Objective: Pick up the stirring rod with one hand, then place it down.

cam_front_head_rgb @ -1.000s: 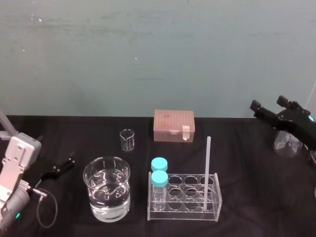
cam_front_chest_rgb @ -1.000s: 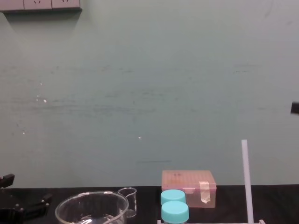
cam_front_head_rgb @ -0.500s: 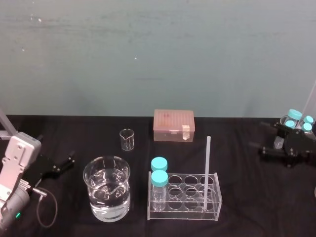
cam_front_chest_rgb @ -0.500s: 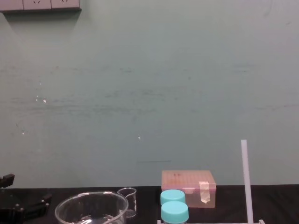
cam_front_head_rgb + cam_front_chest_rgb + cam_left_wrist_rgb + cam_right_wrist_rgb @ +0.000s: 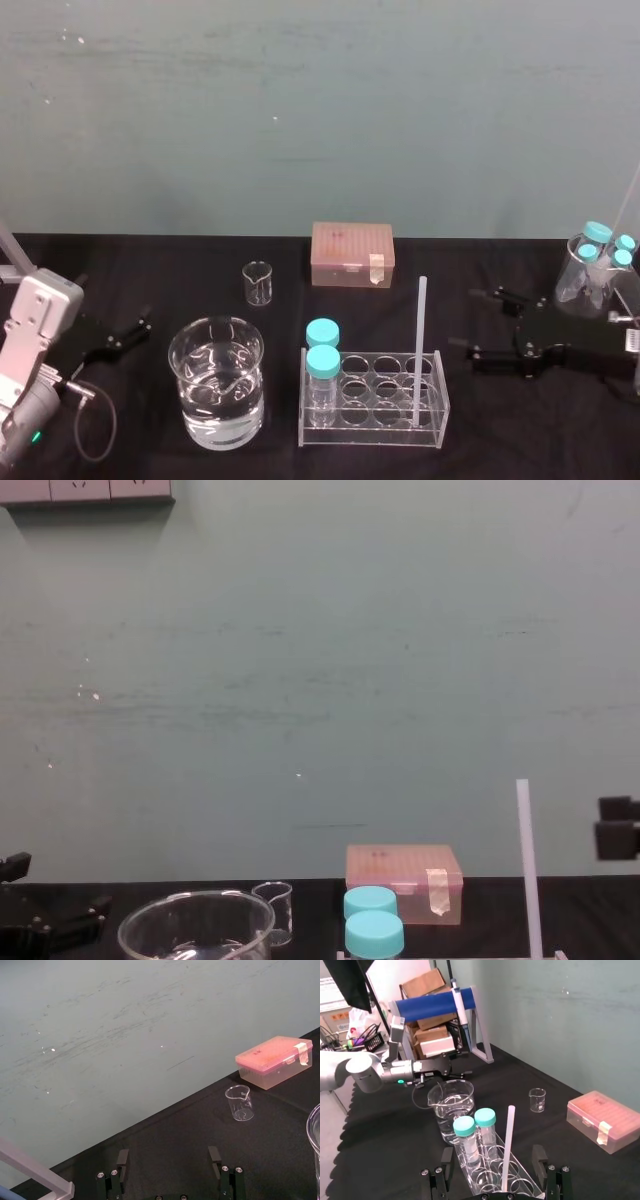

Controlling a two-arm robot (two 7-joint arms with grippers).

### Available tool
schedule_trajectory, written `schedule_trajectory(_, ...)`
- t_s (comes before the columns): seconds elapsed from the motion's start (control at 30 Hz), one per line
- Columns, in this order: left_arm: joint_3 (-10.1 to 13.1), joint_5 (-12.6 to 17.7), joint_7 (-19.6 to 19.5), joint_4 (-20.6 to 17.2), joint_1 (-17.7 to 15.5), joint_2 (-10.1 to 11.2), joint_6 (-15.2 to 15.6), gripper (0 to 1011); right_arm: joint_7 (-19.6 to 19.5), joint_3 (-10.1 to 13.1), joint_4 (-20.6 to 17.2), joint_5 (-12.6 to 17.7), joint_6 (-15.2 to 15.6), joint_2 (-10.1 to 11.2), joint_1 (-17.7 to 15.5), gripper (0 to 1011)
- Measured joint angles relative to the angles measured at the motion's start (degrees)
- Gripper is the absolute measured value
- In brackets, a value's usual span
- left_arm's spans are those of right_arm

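Stirring rod (image 5: 421, 340) is standing upright at the right end of the clear rack (image 5: 370, 435), and nothing's touching it. My right gripper (image 5: 462, 320) hovers just to the right of the rack, jaws spread wide and pointed at the rod. Left gripper (image 5: 138, 333) sits over by the big beaker (image 5: 216, 385), jaws apart too.

The right gripper (image 5: 491, 1160) is spread wide; ahead, the white rod (image 5: 508, 1147) stands upright in a clear rack (image 5: 521, 1172), beside two blue-capped bottles (image 5: 464, 1130).
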Motion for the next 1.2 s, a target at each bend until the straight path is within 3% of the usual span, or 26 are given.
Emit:
schedule_trajectory(0.2, 0.0, 0.0, 0.0, 0.0, 0.0, 0.0, 0.0, 1005, -1.88, -2.01, 1.1, -0.84, 0.76, -1.51, 1.6, 1000)
schedule_trajectory(0.63, 0.0, 0.0, 0.0, 0.0, 0.0, 0.0, 0.0, 1005, -5.61, -4.65, 2.53, 2.12, 4.6, -4.39, 3.22, 1000)
schedule_trajectory(0.9, 0.0, 0.0, 0.0, 0.0, 0.0, 0.0, 0.0, 1005, -6.87, -6.3, 3.68, 1.66, 4.11, -4.76, 4.24, 1000)
schedule_trajectory(1.2, 0.0, 0.0, 0.0, 0.0, 0.0, 0.0, 0.0, 1005, -7.62, -7.78, 4.82, -0.44, 0.54, -5.3, 5.04, 1000)
